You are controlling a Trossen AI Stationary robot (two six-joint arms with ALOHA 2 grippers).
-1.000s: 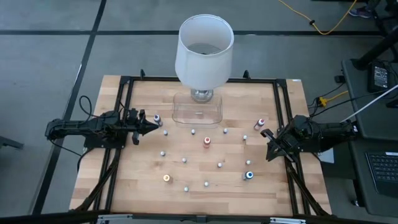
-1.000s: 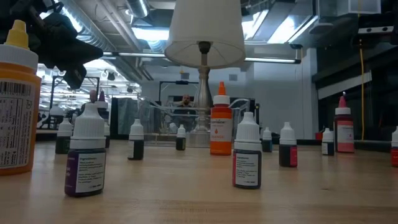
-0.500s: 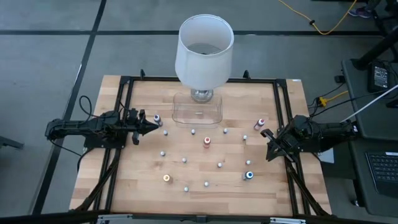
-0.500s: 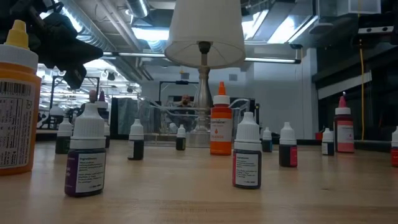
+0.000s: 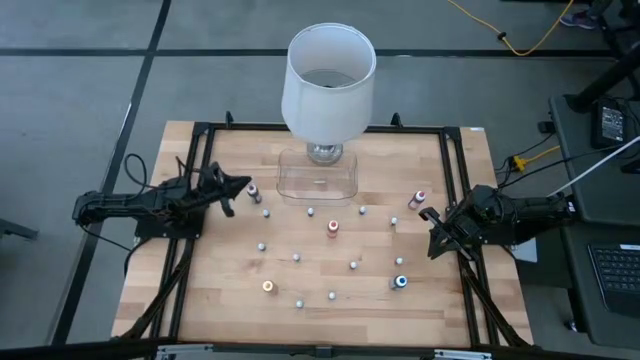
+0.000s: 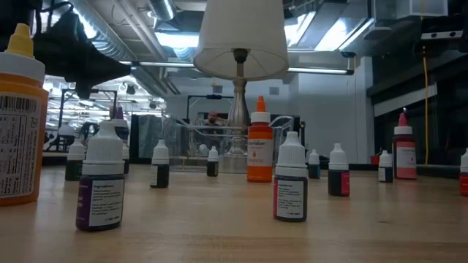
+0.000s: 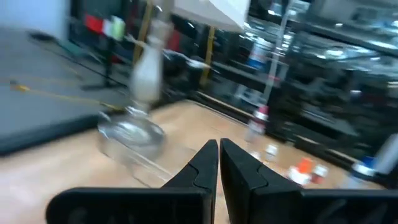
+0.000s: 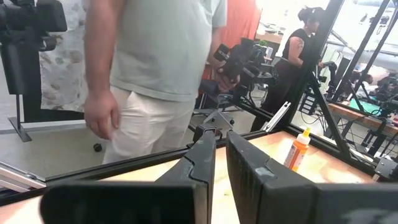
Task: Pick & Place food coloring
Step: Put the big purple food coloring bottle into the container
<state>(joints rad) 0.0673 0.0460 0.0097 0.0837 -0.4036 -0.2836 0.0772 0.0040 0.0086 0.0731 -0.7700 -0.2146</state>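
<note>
The food coloring (image 5: 331,228) is a scatter of small capped bottles standing upright across the middle of the counter (image 5: 200,300), from about 9 o'clock to 3 o'clock and down to 6 o'clock, all well apart from each other. Behind them, at 12 o'clock, sit the clear tray (image 5: 318,176) and the white lamp (image 5: 327,85).

The left claw (image 5: 238,185) hangs at 9 o'clock, clenched on nothing, just beside the purple-capped bottle (image 5: 253,189). The right claw (image 5: 432,217) waits at 3 o'clock, slightly open and empty, near the red-capped bottle (image 5: 419,198).

These bottles look light and stiff, with smooth plastic walls, likely slippery, and narrow bases that would tip at a nudge. The best hold is probably across the body just under the cap, where the label gives some grip and the shoulder stops a slide; the tapered cap itself would likely squirt out of the fingers.
</note>
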